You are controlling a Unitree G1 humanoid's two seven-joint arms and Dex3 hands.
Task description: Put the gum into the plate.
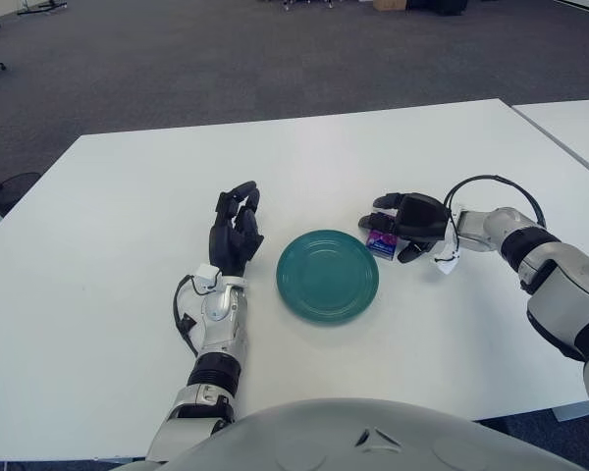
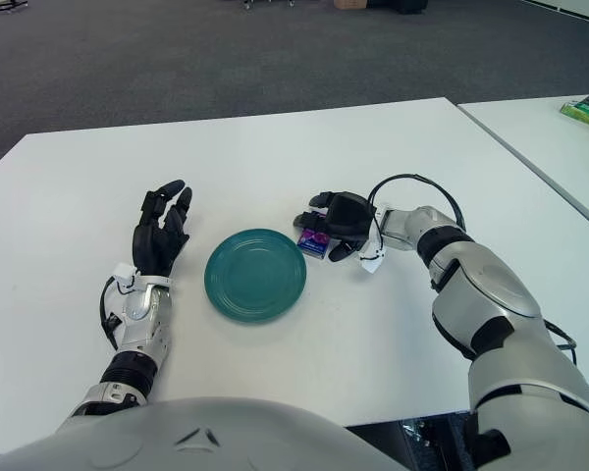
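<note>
One right hand (image 1: 404,222) over gum (image 1: 379,241) (beside plate (image 1: 327,276) rim).

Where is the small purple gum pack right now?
The small purple gum pack sits on the white table, just right of the round teal plate, under the fingers of the right robot hand. It is not in the plate yet.

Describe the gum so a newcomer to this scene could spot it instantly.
Start at the round teal plate in the middle of the white table. Just off its far right edge, under the fingers of the black right hand, sits the gum. It is a small purple-blue packet, the only colourful thing besides the plate.
</note>
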